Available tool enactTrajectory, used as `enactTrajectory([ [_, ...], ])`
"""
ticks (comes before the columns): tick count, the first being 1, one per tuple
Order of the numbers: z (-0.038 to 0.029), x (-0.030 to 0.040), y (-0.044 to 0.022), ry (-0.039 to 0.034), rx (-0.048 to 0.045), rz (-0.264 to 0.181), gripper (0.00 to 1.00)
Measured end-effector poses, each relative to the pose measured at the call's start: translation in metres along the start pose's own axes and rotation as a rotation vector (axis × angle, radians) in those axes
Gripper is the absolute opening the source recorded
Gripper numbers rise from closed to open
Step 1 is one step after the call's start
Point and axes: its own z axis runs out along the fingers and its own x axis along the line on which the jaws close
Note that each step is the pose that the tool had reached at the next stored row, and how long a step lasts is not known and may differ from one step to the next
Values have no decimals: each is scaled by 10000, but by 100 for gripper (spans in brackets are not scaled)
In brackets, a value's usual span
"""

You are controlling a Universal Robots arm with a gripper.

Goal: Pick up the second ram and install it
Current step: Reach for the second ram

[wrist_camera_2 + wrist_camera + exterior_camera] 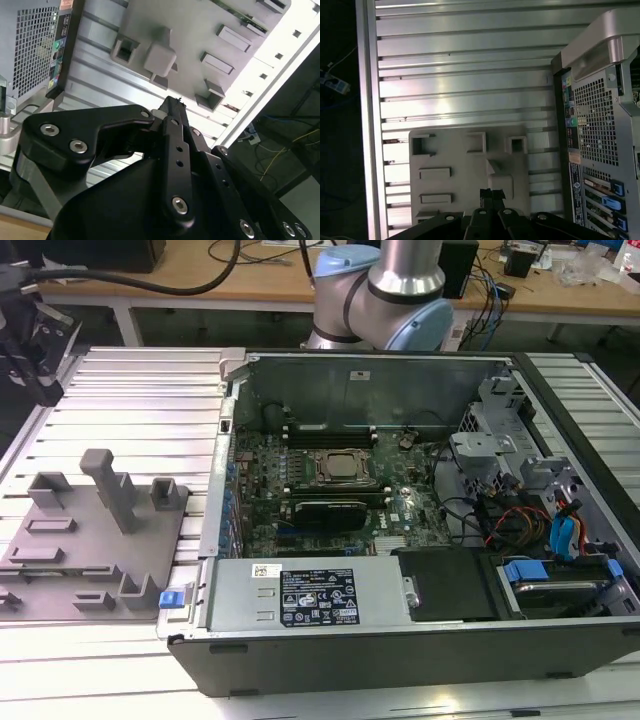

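My black gripper [44,390] hangs above the slatted table at the exterior view's far left, beyond the grey fixture plate [70,540]. Its fingertips [172,103] are pressed together with nothing between them, and in the first wrist view the gripper [492,193] points down at the plate. A thin green-edged strip [244,15] that looks like a ram stick lies at the plate's far edge in the second wrist view. The open computer case [400,640] shows its motherboard [330,490] with ram slots beside the processor.
A tall grey post [112,485] and several low holders stand up from the fixture plate. The case's back panel [592,130] stands close beside the plate. The arm's base [385,300] is behind the case. Cables and a desk lie beyond the table.
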Motion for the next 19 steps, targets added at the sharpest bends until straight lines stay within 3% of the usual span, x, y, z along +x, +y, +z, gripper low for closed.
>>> enactTrajectory([
  [4,-2,86,-7,0,0,-1,11],
  [9,-6,274,-21,0,0,-1,11],
  [15,-9,423,-32,0,-1,-2,11],
  [19,-11,566,-42,0,0,-1,11],
])
